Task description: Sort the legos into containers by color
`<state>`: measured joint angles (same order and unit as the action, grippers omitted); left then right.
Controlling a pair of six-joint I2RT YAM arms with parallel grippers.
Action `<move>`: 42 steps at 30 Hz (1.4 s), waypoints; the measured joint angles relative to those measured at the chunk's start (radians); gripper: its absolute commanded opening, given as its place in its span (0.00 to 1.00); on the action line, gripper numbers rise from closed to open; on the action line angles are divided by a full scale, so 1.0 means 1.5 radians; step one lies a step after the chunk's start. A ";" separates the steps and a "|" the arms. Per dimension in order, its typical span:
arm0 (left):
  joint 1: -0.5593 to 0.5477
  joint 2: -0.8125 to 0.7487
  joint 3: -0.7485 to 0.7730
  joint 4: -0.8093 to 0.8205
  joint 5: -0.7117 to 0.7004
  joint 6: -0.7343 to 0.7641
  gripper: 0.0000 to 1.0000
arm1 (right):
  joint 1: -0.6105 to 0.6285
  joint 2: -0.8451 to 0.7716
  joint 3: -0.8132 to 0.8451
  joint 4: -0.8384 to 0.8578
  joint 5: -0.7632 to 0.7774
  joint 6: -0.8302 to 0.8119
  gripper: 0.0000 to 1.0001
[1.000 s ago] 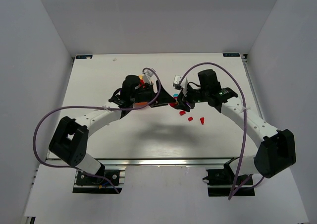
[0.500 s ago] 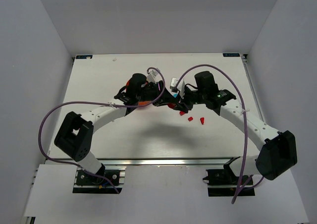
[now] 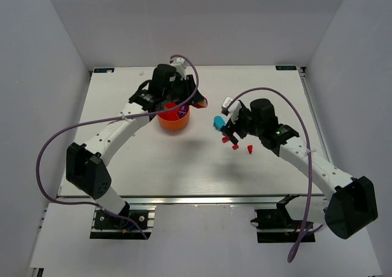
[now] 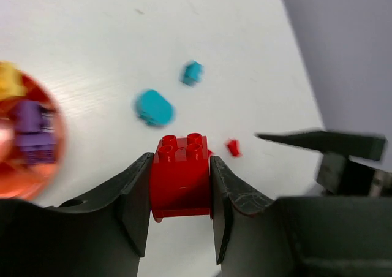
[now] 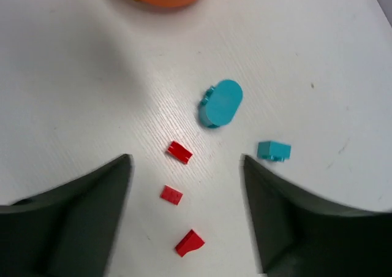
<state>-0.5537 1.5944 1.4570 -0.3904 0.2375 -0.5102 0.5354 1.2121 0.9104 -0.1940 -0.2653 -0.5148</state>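
In the overhead view the left arm [image 3: 116, 133] rises from the lower left of the frame, and its wrist hangs above the orange tub [image 3: 173, 125] at upper centre. The right arm [image 3: 306, 157] reaches from the lower right toward the middle, with its tip beside a teal oval piece [image 3: 218, 123] and three small red pieces [image 3: 235, 146] on the white table [image 3: 184, 173]. Two dark tags [image 3: 286, 67] at the table's far corners are too small to read.

In the left wrist view the left gripper [image 4: 180, 162] pinches a red brick [image 4: 182, 182] at bottom centre. The tub sits at the left edge and holds a purple piece [image 4: 33, 127] and a yellow piece [image 4: 9, 81]. A small teal brick [image 4: 192, 72] lies above centre.

In the right wrist view the right gripper [image 5: 185, 163] is spread wide and holds nothing. The red pieces lie on the table between its fingers, the teal ones are above them, and the tub is at the top edge.
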 measured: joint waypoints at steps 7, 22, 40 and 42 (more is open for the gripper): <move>0.053 0.008 0.076 -0.107 -0.168 0.094 0.00 | -0.053 -0.035 -0.030 0.048 0.053 0.082 0.00; 0.091 0.159 0.140 -0.194 -0.259 0.163 0.00 | -0.119 -0.048 -0.030 0.048 0.017 0.113 0.00; 0.100 0.203 0.196 -0.213 -0.264 0.185 0.69 | -0.149 -0.051 -0.029 0.046 -0.034 0.121 0.43; 0.102 0.206 0.208 -0.219 -0.265 0.186 0.69 | -0.153 -0.051 -0.030 0.047 -0.037 0.121 0.45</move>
<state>-0.4011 1.9034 1.7695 -0.7189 -0.1600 -0.2310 0.3061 1.1355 0.8661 -0.1242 -0.3214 -0.3328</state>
